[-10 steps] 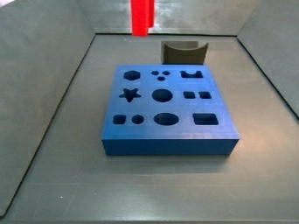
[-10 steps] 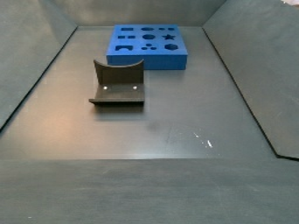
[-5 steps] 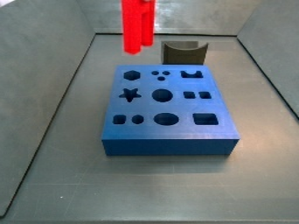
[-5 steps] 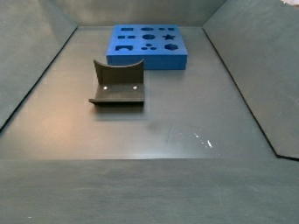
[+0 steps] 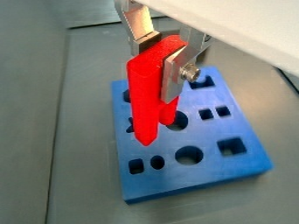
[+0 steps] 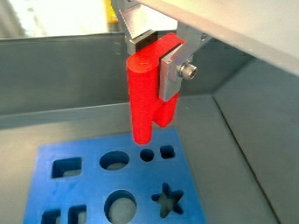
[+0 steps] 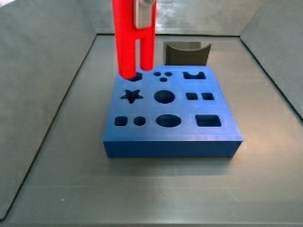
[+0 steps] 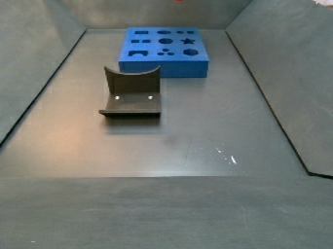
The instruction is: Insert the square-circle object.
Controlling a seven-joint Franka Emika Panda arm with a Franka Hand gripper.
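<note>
My gripper [image 5: 158,57] is shut on the upper end of the square-circle object [image 5: 146,96], a bright red peg of two joined parallel bars that hangs upright. Both wrist views show the silver fingers clamping it [image 6: 142,96]. In a side view the peg [image 7: 130,40] hangs over the far left part of the blue block [image 7: 172,148], its lower end still well above the holes there. The block's top has several shaped holes: a star, circles, squares. In a side view the block [image 8: 163,68] lies at the far end of the floor; only the peg's red tip shows at the top edge there.
The fixture [image 7: 186,53], a dark grey curved bracket on a base plate, stands behind the block; it also shows in a side view [image 8: 130,94], standing apart from the block. Grey walls slope up round the floor on all sides.
The red peg has come down from the top of the frame to hang in front of the block's far left holes in a side view, still well above them. The block and fixture have not moved.
</note>
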